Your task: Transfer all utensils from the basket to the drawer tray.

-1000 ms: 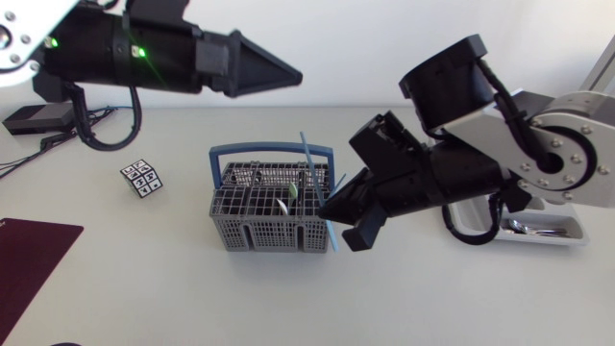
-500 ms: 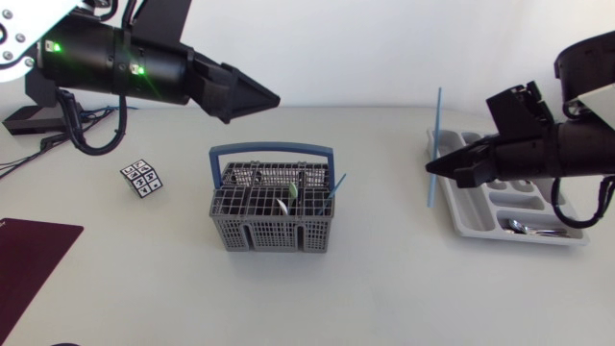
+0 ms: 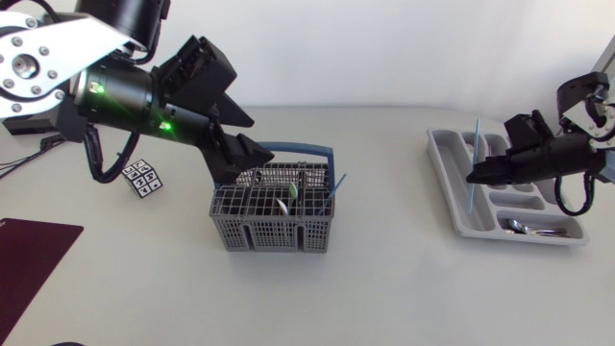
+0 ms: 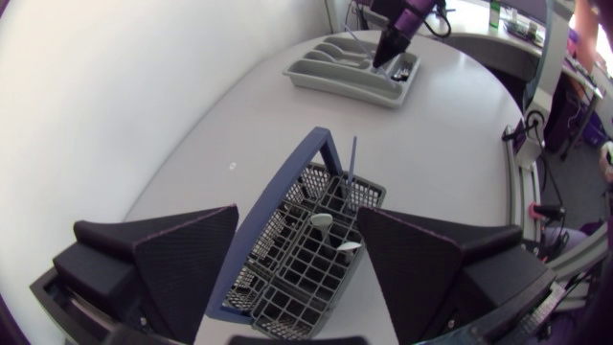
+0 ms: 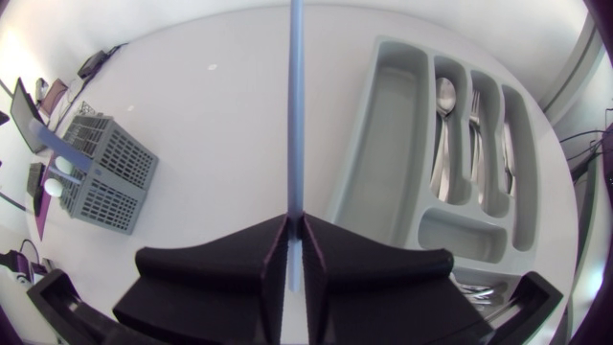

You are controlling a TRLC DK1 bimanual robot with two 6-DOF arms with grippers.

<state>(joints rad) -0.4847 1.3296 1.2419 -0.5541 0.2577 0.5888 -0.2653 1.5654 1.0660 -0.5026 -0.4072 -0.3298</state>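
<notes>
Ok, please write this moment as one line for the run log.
right gripper shut on blue stick, by drawer tray | left gripper open, at basket | more utensils in basket

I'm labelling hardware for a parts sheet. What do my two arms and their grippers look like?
Left arm: silver-grey link with a round hub, black forearm housing showing green lights, a black cable looping beneath. Left gripper: two broad matte black wedges. Right arm: black, with a looping black cable. Right gripper: same black wedges.

I'm in a robotics lab: plain white surface (image 3: 384,288), a patterned marker cube (image 3: 141,178) near my left jaws.
</notes>
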